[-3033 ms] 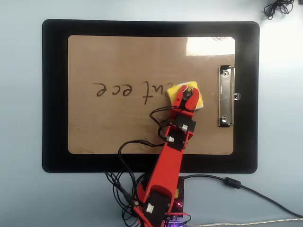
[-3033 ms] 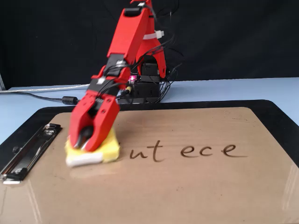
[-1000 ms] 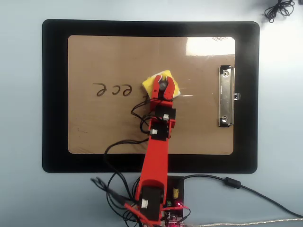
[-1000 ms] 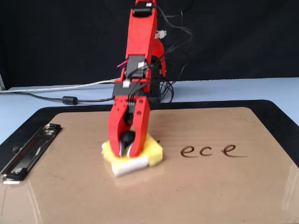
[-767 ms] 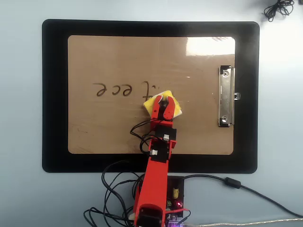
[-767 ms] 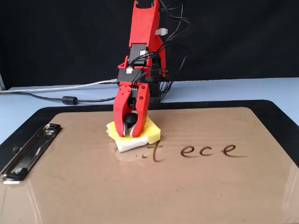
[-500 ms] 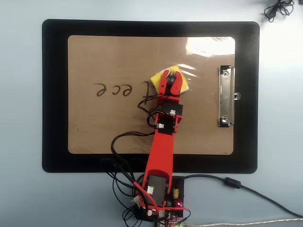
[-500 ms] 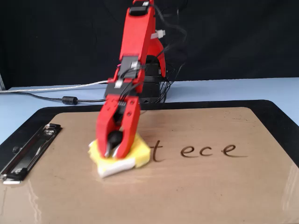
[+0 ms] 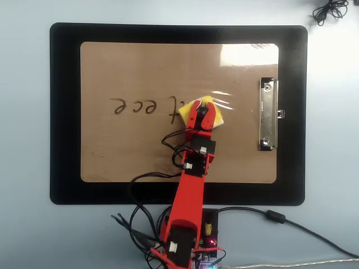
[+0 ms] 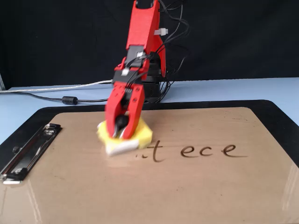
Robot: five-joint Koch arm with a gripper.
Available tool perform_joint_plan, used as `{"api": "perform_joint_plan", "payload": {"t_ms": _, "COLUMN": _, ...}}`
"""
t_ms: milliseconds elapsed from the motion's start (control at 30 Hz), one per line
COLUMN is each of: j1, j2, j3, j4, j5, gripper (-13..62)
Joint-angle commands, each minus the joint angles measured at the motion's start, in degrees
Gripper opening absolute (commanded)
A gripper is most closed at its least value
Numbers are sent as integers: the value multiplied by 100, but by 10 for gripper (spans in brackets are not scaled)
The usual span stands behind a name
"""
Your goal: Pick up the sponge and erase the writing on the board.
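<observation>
The sponge (image 9: 208, 114) (image 10: 122, 136) sits flat on the board (image 9: 140, 157) (image 10: 187, 186), right next to the "t" end of the writing (image 9: 147, 106) (image 10: 196, 150). The red pincer (image 9: 203, 114) (image 10: 120, 127) is clamped onto it from above. The clip (image 9: 268, 114) (image 10: 28, 150) is off to the side, and the black mat (image 9: 64, 112) lies under it all.

Sponge (image 10: 125, 136) on board (image 10: 196, 186), beside writing (image 10: 194, 150).
</observation>
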Motion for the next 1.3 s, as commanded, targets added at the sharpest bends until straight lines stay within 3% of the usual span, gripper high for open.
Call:
{"api": "perform_joint_plan", "payload": {"t_ms": 0, "j1": 53, "j2": -580, "j3": -448, "j4": -35, "j5": 0, "gripper": -82}}
{"api": "perform_joint_plan", "payload": {"t_ms": 100, "j1": 44, "j2": -615, "j3": -457, "j4": 0, "j5": -26, "gripper": -82}}
{"api": "perform_joint_plan", "payload": {"t_ms": 300, "j1": 97, "j2": 1600, "j3": 1687, "j4": 0, "j5": -9, "gripper": -82}}
{"api": "perform_joint_plan", "payload": {"t_ms": 367, "j1": 123, "j2": 1811, "j3": 1925, "j4": 9, "j5": 0, "gripper": -82}}
{"api": "perform_joint_plan", "payload": {"t_ms": 433, "j1": 132, "j2": 1705, "j3": 1731, "j4": -26, "j5": 0, "gripper": -82}}
{"api": "perform_joint_plan", "payload": {"t_ms": 633, "j1": 53, "j2": -721, "j3": -976, "j4": -35, "j5": -9, "gripper": -82}}
{"api": "perform_joint_plan", "payload": {"t_ms": 700, "j1": -272, "j2": -1011, "j3": -1134, "j4": -26, "j5": -185, "gripper": -81}}
{"api": "perform_joint_plan", "payload": {"t_ms": 767, "j1": -721, "j2": -861, "j3": -712, "j4": -35, "j5": -747, "gripper": -81}}
{"api": "perform_joint_plan", "payload": {"t_ms": 867, "j1": -1187, "j2": 246, "j3": 466, "j4": -35, "j5": -1740, "gripper": -82}}
{"api": "perform_joint_plan", "payload": {"t_ms": 1033, "j1": -1626, "j2": 1758, "j3": 1934, "j4": 26, "j5": -1898, "gripper": -81}}
{"api": "perform_joint_plan", "payload": {"t_ms": 1267, "j1": -1433, "j2": -114, "j3": -325, "j4": -18, "j5": -984, "gripper": -81}}
